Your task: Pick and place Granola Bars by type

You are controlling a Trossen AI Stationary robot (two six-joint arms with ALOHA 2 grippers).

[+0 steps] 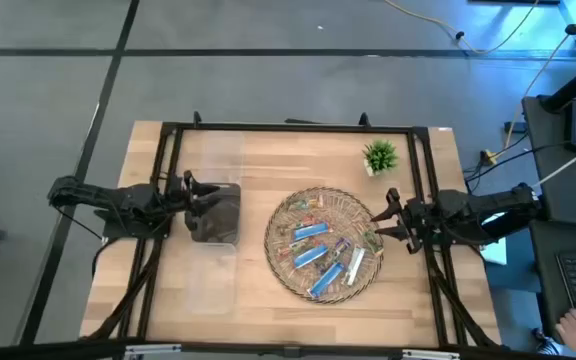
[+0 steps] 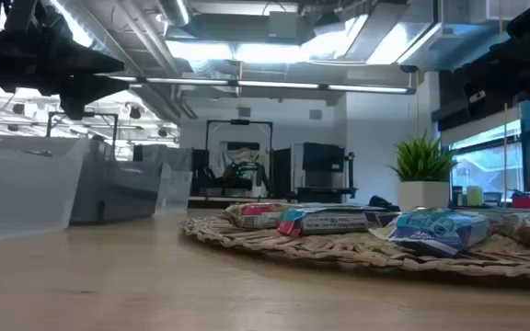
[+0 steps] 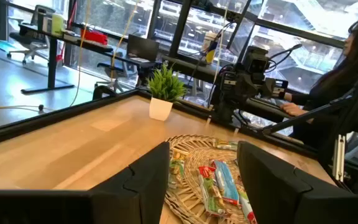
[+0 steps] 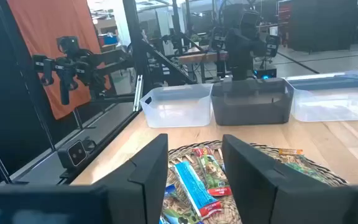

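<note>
On the woven tray (image 1: 286, 274), Granola Bars (image 1: 311, 232) ahead of both empty, parted grippers, left gripper (image 1: 192, 190), right gripper (image 1: 389, 216).

Granola Bars (image 1: 320, 248): wrappers bright blue, green-gold, silvery white, one purplish; red trim on some in the wrist views
Basket tray (image 1: 280, 262): tan woven wicker
Table (image 1: 168, 310): pale wood grain, black frame
Middle bin (image 4: 252, 101): smoky dark grey
Outer bins (image 4: 178, 104): clear, frosted
Plant (image 3: 163, 84): green leaves, white pot
Arms: black
</note>
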